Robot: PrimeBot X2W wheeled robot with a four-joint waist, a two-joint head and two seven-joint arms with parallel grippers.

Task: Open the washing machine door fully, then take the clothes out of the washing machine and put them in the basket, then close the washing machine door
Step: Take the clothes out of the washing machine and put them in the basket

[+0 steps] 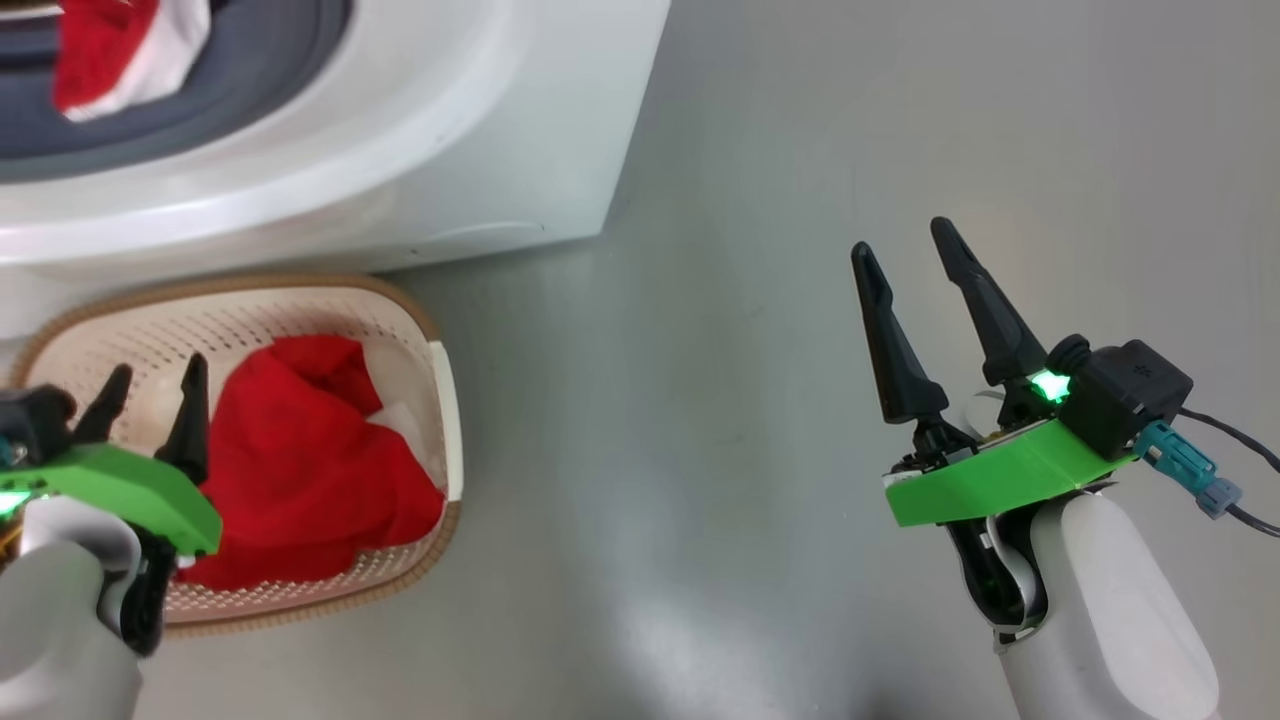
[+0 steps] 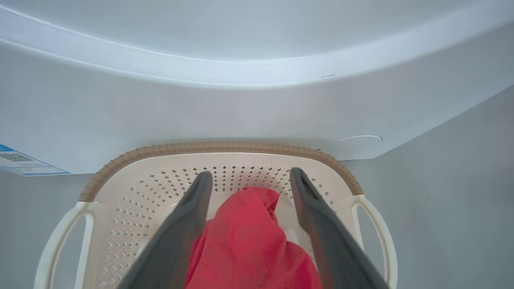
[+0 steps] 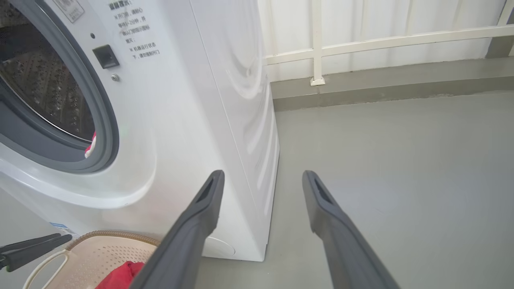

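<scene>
In the head view the washing machine (image 1: 480, 150) fills the 11 o'clock corner, its mouth uncovered and ringed by the grey gasket (image 1: 250, 90). A red-and-white garment (image 1: 120, 50) lies in that mouth at the far 11 o'clock edge, resting on the gasket's lower lip. The right wrist view shows the steel drum (image 3: 44, 80) at 10 o'clock, a dark square latch slot (image 3: 105, 56) just beside the gasket toward 3 o'clock, and a white railing (image 3: 361, 42) along the wall at 1 o'clock.

The basket (image 1: 300, 285) stands on the grey floor (image 1: 700, 400) at 8 o'clock, its far brown rim close against the foot of the machine. A red garment (image 1: 300, 470) is heaped inside it, piled toward the basket's 4 o'clock side.

The left gripper (image 1: 158, 366) is at 8 o'clock, over the basket's 9 o'clock half. Its claw is moderately wide and holds nothing; in its own wrist view the red heap lies between and beyond the two fingers. A blue label (image 2: 24, 162) shows at 9 o'clock low on the machine's front, and the outline of a round cap (image 2: 355, 146) at 3 o'clock.

The right gripper (image 1: 901, 238) is at 4 o'clock over bare floor, well apart from basket and machine, fingers pointing toward 12 o'clock. Its claw is spread wide and empty
</scene>
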